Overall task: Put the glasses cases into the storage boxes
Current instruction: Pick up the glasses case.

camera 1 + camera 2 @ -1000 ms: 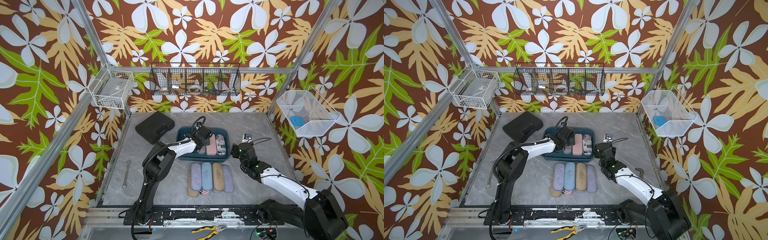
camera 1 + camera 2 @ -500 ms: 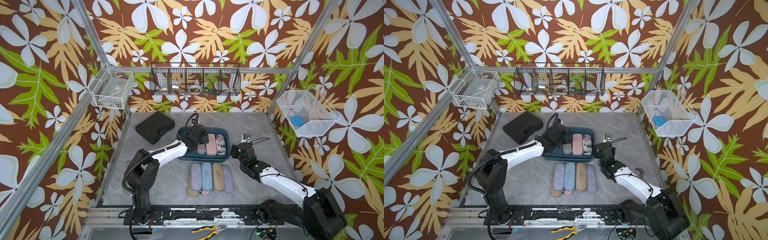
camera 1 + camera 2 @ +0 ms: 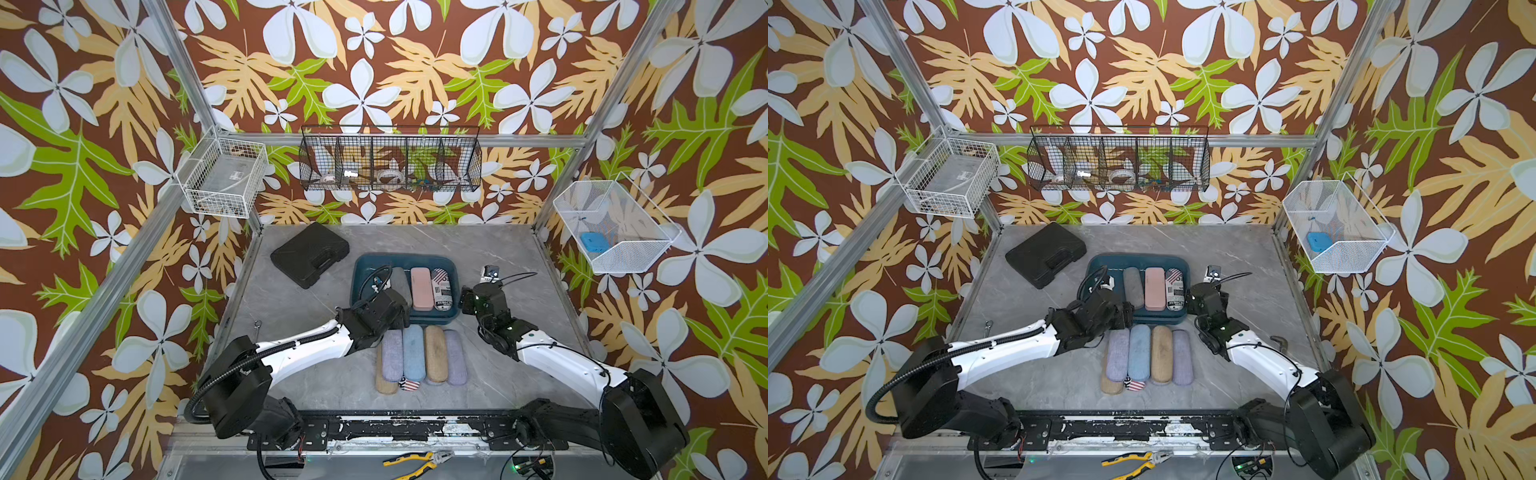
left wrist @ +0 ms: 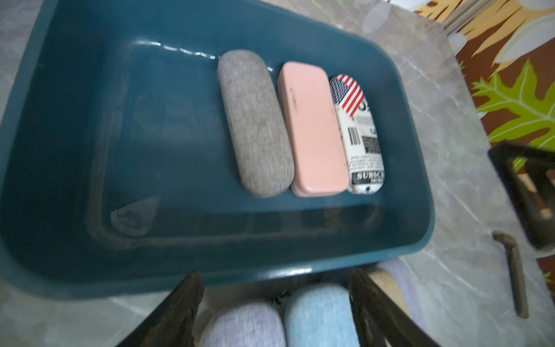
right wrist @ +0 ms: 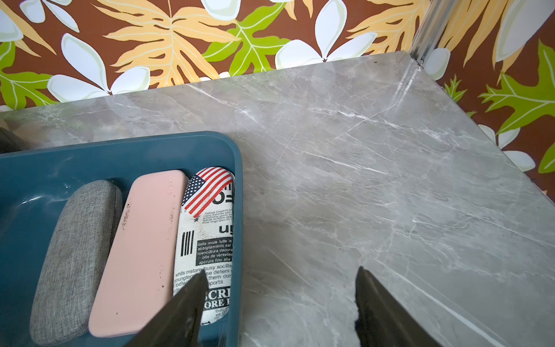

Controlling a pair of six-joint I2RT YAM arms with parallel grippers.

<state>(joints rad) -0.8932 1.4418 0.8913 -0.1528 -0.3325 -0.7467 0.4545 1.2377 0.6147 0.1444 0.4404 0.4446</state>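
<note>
Okay, nearest the camera, yellow-handled pliers (image 3: 414, 459) lie on the front rail, off the table (image 3: 498, 249).

Next, four cases lie side by side on the table, long axes pointing away:
- lavender case (image 3: 392, 354)
- light blue case (image 3: 414, 350)
- tan case (image 3: 435, 353)
- second lavender case (image 3: 455, 362)

A tan end (image 3: 384, 385) and a flag-print end (image 3: 409, 385) poke out from under the row's near side.

The left gripper (image 4: 276, 272) hangs over the row's far ends, just short of the near wall of the teal tub (image 3: 405, 260). Its fingers (image 4: 180, 309) are spread apart with nothing clamped. In the left wrist view the lavender and light blue ends show between them; contact cannot be told.

The right gripper (image 5: 280, 272) is also spread and empty, over bare table just beside the tub's right wall. In the right wrist view, one finger (image 5: 186, 303) overlaps the newspaper-and-flag case.

The tub sits mid-table just beyond the row. Inside it, three cases lie parallel and packed toward the right wall:
- grey case (image 4: 255, 123)
- pink case (image 4: 312, 129)
- newspaper-and-flag case (image 4: 359, 135), against the right wall

The tub's left half is bare.

Further back on the left, a black tool case (image 3: 309, 253) lies flat on the table, apart from the tub.

On the walls:
- black wire basket (image 3: 390, 160) on the back wall
- white wire basket (image 3: 222, 183) on the left
- white mesh bin (image 3: 611, 232) on the right
</note>
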